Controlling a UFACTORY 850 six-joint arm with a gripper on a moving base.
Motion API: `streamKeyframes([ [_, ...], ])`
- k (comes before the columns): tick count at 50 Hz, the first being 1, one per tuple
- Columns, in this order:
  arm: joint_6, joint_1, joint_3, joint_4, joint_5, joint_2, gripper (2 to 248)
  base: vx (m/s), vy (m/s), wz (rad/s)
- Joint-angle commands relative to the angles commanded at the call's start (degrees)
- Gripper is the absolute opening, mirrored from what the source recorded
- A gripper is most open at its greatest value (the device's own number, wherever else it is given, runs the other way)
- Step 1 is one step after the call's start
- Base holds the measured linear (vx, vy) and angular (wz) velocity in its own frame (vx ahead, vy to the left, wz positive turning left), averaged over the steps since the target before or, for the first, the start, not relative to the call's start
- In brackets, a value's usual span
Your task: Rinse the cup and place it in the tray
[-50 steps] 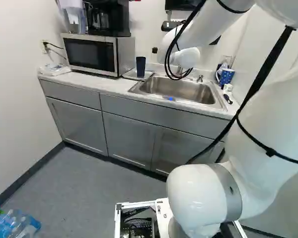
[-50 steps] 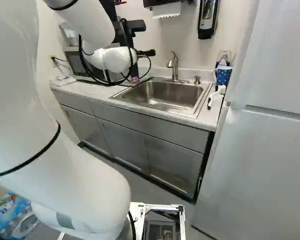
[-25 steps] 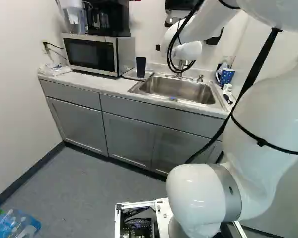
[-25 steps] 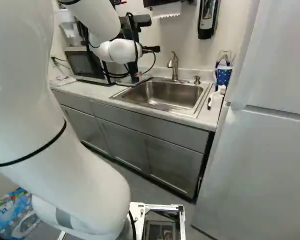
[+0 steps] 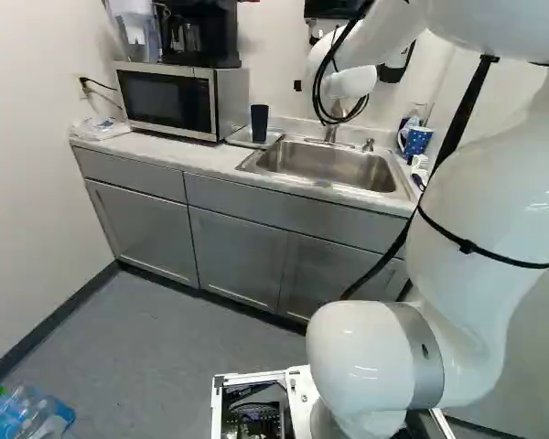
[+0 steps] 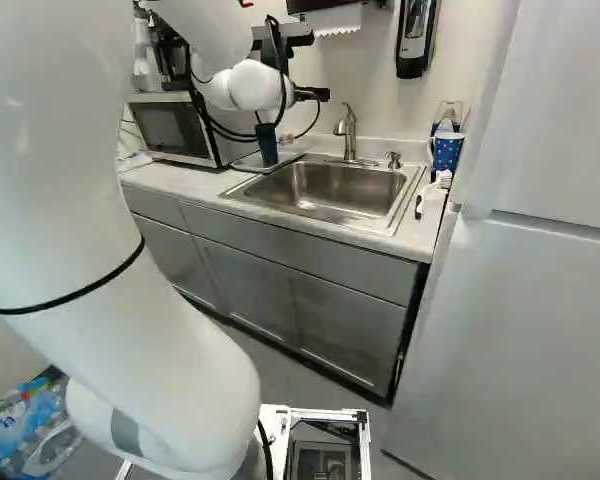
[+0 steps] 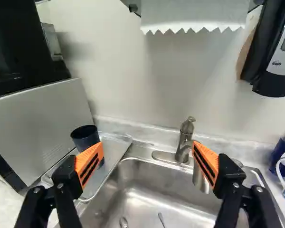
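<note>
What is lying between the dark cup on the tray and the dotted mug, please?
The metal sink, with its faucet behind; the wrist view shows this.

Counter (image 5: 197, 159) — microwave (image 5: 169, 99), tray (image 7: 115, 146), mug (image 5: 417, 140)

The table (image 5: 197, 160) runs below the tool (image 6: 313, 94), over the cabinets (image 5: 238, 247). Ahead of and below the tool, the sink (image 7: 147, 194) is set into the table, with the spoon (image 7: 123, 222) in it. The faucet (image 7: 185, 135) rises at its back edge, ahead of the tool. Ahead and to the tool's left, the cup (image 7: 84, 134) stands upright on the tray (image 7: 115, 147), between sink and microwave (image 7: 42, 123). The coffee maker (image 5: 188, 37) and pitcher (image 5: 137, 32) are on the microwave. To the tool's right, the mug (image 6: 447, 150) sits beyond the sink, and the refrigerator (image 6: 540, 320) stands further right. On the wall ahead, higher than the sink, are the paper towel (image 7: 192, 14) and, right of it, the dispenser (image 7: 273, 71).
</note>
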Motion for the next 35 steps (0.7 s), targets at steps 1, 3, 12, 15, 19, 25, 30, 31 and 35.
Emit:
streamKeyframes([
  [1, 0.0, -0.09, -0.25, 0.0, -0.32, -0.13, 247, 0.0, 0.0, 0.0],
  [3, 0.0, -0.25, -0.76, 0.0, -0.98, -0.39, 247, 0.0, 0.0, 0.0],
  [12, 0.0, -1.0, -3.09, 0.0, -4.26, -1.63, 247, 0.0, 0.0, 0.0],
  [15, 0.0, -1.21, -3.93, 0.0, -5.4, -2.09, 247, 0.0, 0.0, 0.0],
  [19, 0.0, -1.43, -5.05, 0.0, -6.93, -2.72, 247, 0.0, 0.0, 0.0],
  [25, 0.0, -1.74, -6.79, 0.0, -9.23, -3.69, 247, 0.0, 0.0, 0.0],
  [30, 0.0, -1.98, -8.26, 0.0, -11.16, -4.53, 247, 0.0, 0.0, 0.0],
  [31, 0.0, -2.03, -8.56, 0.0, -11.54, -4.69, 247, 0.0, 0.0, 0.0],
  [35, 0.0, -2.22, -9.61, 0.0, -13.08, -5.46, 247, 0.0, 0.0, 0.0],
])
